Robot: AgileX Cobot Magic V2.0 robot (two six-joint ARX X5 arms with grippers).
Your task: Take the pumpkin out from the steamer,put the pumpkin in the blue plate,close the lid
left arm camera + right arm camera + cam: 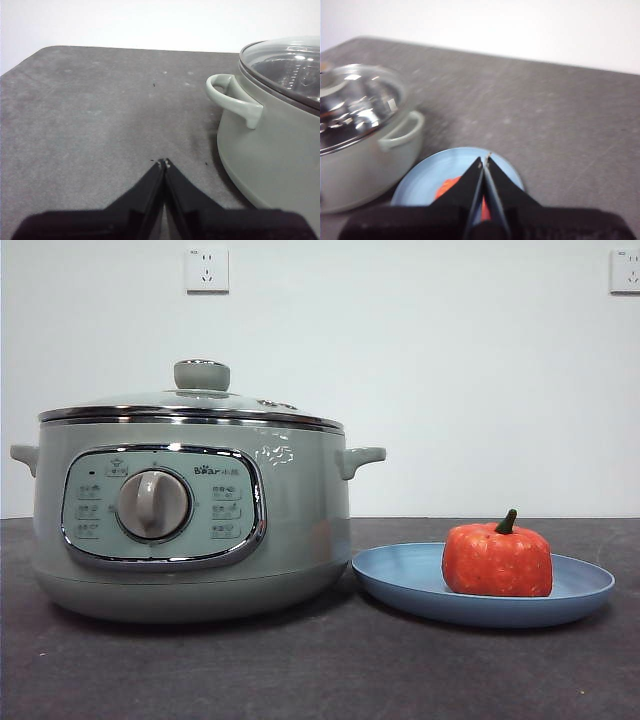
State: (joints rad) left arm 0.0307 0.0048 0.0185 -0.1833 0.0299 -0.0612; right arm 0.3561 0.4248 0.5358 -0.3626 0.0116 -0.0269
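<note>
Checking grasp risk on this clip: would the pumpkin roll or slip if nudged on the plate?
The pumpkin looks squat and flat-bottomed, so it probably slides rather than rolls. Its speckled skin seems matte, likely not slippery. The blue plate is shallow, so a hard push might carry it over the rim.

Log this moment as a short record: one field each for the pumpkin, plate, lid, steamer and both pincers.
pumpkin: the pumpkin sits upright on the blue plate, stem up
blue plate: on the table, beside the steamer
lid: the lid is seated on the steamer's rim, closed
left pincer: the left pincer is shut, empty, above bare table beside the steamer's handle
right pincer: the right pincer is shut, empty, above the plate and pumpkin
</note>
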